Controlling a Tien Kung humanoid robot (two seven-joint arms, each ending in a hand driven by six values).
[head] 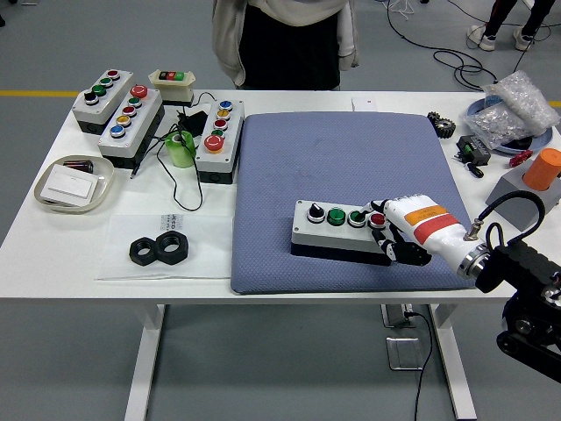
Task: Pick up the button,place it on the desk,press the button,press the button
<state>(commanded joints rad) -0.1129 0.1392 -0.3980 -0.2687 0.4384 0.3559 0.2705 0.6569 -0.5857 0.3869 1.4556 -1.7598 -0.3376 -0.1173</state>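
A grey button box [337, 230] with a black knob, two green buttons and a red button lies on the blue mat [342, 175], near its front edge. My right hand [396, 230], white with a red-orange band, lies over the box's right end. Its index finger reaches past the red button [378, 218] to the right-hand green button; whether it touches that one I cannot tell. My left arm is out of view.
Several other button boxes [129, 118] stand at the back left, with a green tape roll [181, 149], a tray [74, 184] and black nuts [159, 249]. Bagged parts [513, 110] and an orange knob [543, 167] sit at the right. A person [285, 39] stands behind the table.
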